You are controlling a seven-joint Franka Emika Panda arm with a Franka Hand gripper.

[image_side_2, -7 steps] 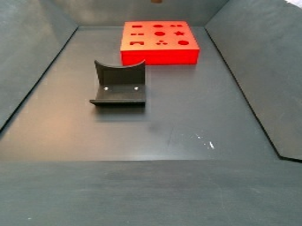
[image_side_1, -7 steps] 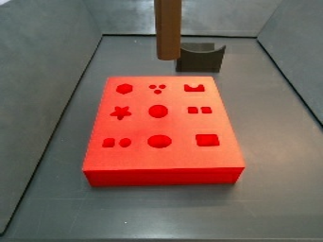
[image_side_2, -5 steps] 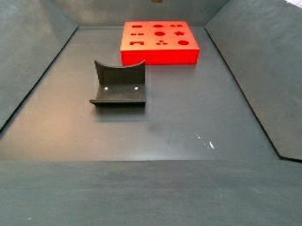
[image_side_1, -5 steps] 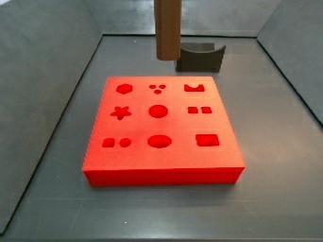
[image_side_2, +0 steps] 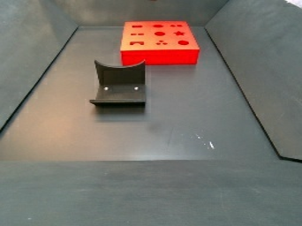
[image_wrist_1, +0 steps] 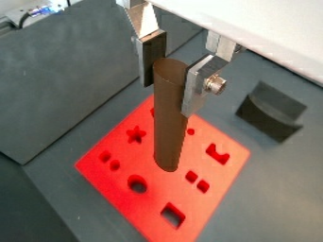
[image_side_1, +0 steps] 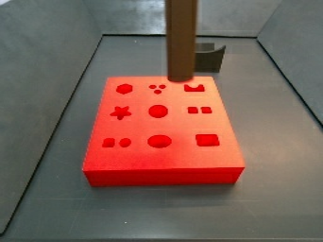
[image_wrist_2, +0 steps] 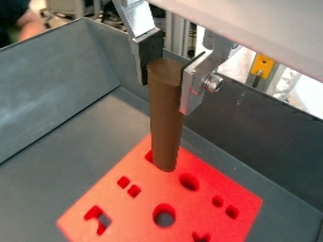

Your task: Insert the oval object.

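The oval object, a tall dark brown peg (image_wrist_1: 169, 118), hangs upright between the fingers of my gripper (image_wrist_1: 176, 74), which is shut on its top end. The grip also shows in a wrist view (image_wrist_2: 172, 77), with the peg (image_wrist_2: 163, 123) below it. In a side view only the peg (image_side_1: 183, 38) shows; the gripper is above the picture. Its lower end hovers over the middle or front part of the red board (image_side_1: 158, 163). The board has several shaped holes, among them an oval hole (image_side_1: 161, 142) near its front edge. The board also shows in both wrist views (image_wrist_1: 108, 159) (image_wrist_2: 120, 203).
The dark fixture (image_side_1: 211, 55) stands on the grey floor behind the board and also shows in a wrist view (image_wrist_1: 273, 108) and a side view (image_side_2: 118, 85). Grey walls ring the floor (image_side_2: 154, 132). The red board (image_side_2: 162, 53) lies at the far end in that side view.
The peg has moved to the right and nearer the board in the side view, from beside the fixture to in front of the board's back edge. The board and the fixture have not moved.
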